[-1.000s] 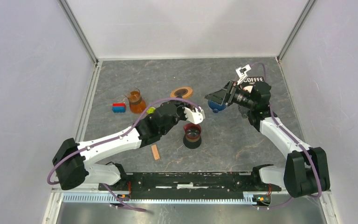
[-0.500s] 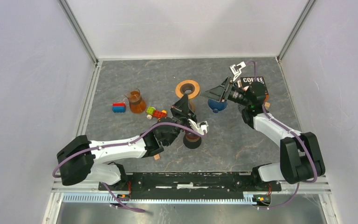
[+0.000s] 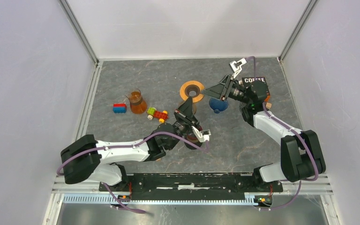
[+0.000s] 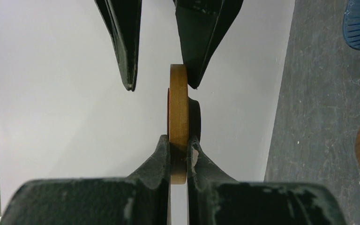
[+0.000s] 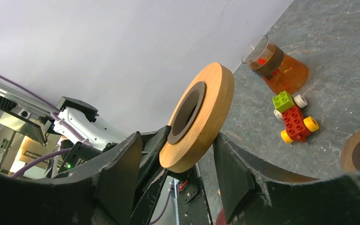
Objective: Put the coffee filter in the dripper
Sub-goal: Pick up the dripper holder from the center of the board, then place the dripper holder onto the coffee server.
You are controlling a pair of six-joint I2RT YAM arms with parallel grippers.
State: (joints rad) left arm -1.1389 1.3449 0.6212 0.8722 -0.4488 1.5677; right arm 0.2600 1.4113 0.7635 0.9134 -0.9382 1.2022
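The left gripper [image 4: 178, 143] is clamped on the edge of a wooden ring [image 5: 215, 112] and holds it up off the surface [image 3: 243, 136], in the middle of the scene towards the far side. In the left wrist view the ring shows edge-on, with one black finger pressed against each of its faces. A dark inner ring lines its hole.

The right gripper [image 3: 207, 90] reaches in from the right, its jaws apart and straddling the opposite edge of the same ring. One finger stands clear of one face. The other is right at the other face, and I cannot tell whether it touches. The ring is therefore gripped by the left arm only.

A blue ribbed cone [image 3: 219, 104] lies on the surface just near of the right gripper, apart from the ring. It is the likeliest coffee filter, though I cannot be sure. Just right of it, partly behind the right arm, stands a black box [image 3: 258, 80] printed COFFEE.

A brown-rimmed round opening [image 5: 348, 151] shows low at the edge of the right wrist view. What it belongs to is hard to tell.

Left of centre sit a small toy car [image 3: 157, 114] of coloured bricks, an amber glass flask [image 3: 137, 102] and, furthest left, a blue and red block [image 3: 119, 108], each apart from the others.
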